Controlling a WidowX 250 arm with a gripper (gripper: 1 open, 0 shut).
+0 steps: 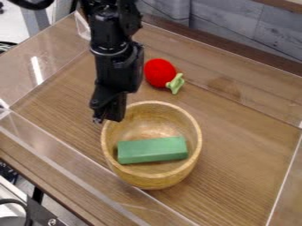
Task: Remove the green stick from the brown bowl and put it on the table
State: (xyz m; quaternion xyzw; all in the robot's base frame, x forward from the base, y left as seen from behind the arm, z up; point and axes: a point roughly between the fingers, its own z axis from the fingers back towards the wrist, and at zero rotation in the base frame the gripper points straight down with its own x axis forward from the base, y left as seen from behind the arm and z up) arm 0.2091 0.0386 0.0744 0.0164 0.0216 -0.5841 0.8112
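The green stick (151, 151) lies flat inside the brown bowl (177, 115), which sits on the table (236, 106) near the front. My gripper (101, 116) hangs just outside the bowl's left rim, above the tabletop, with its fingers shut and nothing between them. It is apart from the stick, up and to the left of it.
A red round toy (161, 72) with a small green leaf piece (177, 85) lies behind the bowl. Low clear acrylic walls (48, 66) border the tabletop on all sides. The black arm (112, 44) rises behind the bowl's left side.
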